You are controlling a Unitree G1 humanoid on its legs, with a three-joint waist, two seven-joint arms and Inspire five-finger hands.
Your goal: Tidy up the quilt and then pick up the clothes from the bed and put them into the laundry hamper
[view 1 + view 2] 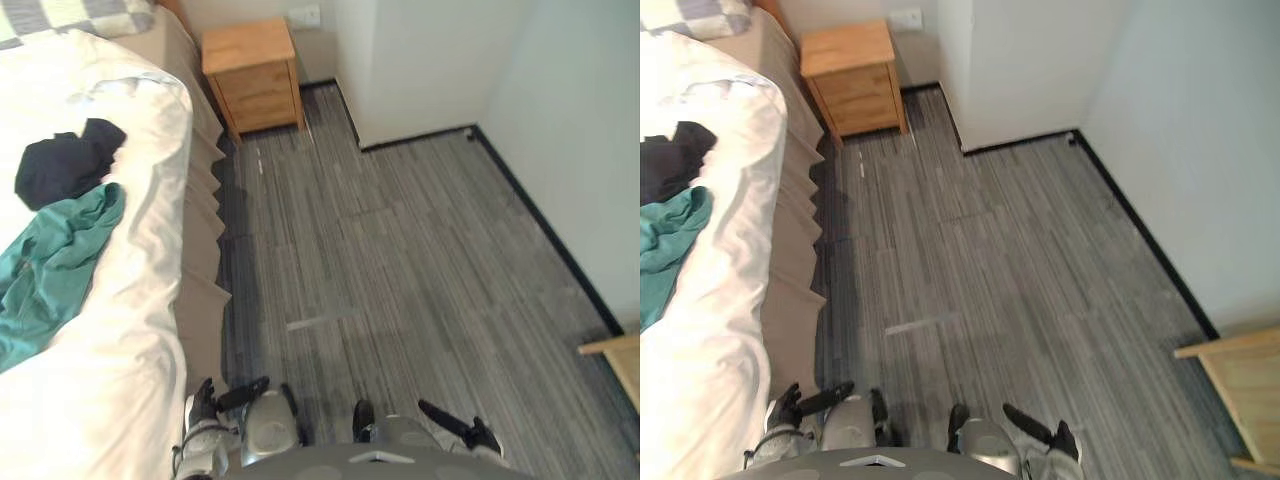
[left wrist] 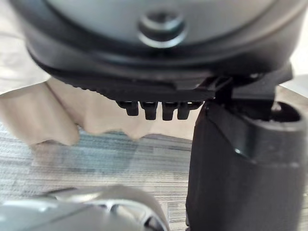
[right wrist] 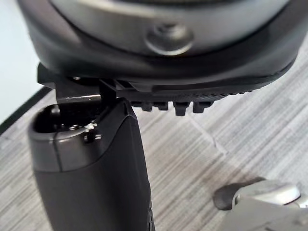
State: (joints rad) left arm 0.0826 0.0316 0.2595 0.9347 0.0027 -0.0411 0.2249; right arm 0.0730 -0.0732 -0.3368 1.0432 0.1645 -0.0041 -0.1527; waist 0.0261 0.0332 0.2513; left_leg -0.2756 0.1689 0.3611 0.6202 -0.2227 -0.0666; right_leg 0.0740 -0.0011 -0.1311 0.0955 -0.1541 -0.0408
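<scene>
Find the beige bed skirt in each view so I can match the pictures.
Left eye view: bed skirt hangs below the white quilt, left of centre.
Right eye view: same pleats, nearer the left edge.
Left wrist view: beige folds past the left hand.
Right wrist view: right hand over the floor.
Shared landmark: the floor's grey stripes.

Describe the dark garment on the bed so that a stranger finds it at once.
Find the white quilt on the bed at the robot's left. Two garments lie touching on it. The black garment is the bunched one nearer the wooden nightstand, beyond the spread teal garment.
</scene>
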